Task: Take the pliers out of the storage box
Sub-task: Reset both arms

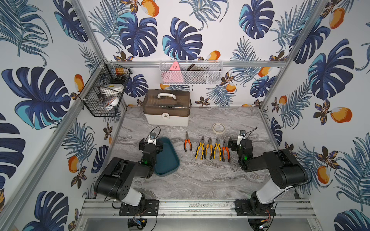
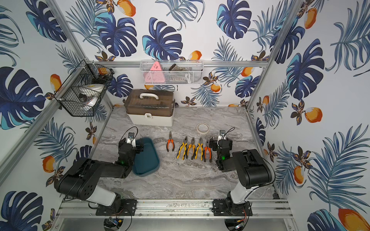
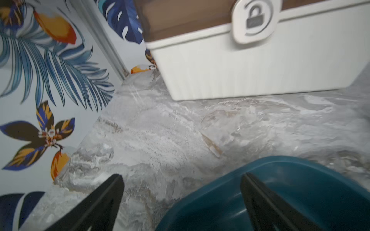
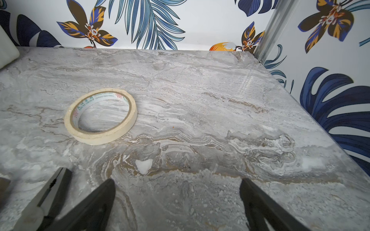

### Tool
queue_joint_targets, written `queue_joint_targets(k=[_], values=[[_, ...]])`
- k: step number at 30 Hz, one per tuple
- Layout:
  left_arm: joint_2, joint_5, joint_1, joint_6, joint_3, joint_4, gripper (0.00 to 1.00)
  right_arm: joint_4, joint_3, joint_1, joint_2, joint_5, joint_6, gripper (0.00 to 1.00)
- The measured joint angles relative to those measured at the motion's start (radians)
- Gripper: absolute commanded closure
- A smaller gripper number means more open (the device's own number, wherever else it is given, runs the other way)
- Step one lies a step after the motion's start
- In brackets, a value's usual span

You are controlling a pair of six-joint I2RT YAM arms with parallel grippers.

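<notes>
While my left pincer [image 3: 181,176] straddles the storage box [image 1: 168,158] rim, spread wide and empty, the box looks bare. All five pliers [image 1: 209,149] lie rowed on the bench [image 1: 200,180] to its right. They are probably heavy, stiff steel, so I'd grip the rubbery handles [image 1: 201,153]. My right pincer [image 4: 177,182] gapes empty just beside the row.
</notes>
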State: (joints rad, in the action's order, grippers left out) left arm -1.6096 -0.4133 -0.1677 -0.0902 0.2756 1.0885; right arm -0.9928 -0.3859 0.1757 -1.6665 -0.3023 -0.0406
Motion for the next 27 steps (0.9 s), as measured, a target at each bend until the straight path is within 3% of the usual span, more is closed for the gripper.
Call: queue_joint_targets(k=[11,27], values=[[-0.029,0.151,0.051,0.07,0.078,-0.064,0.01,0.003,-0.007,-0.006,0.0,0.005,0.005,0.0],[-0.028,0.169,0.053,0.074,0.078,-0.087,0.01,0.003,-0.007,-0.006,0.0,0.008,0.006,0.0]])
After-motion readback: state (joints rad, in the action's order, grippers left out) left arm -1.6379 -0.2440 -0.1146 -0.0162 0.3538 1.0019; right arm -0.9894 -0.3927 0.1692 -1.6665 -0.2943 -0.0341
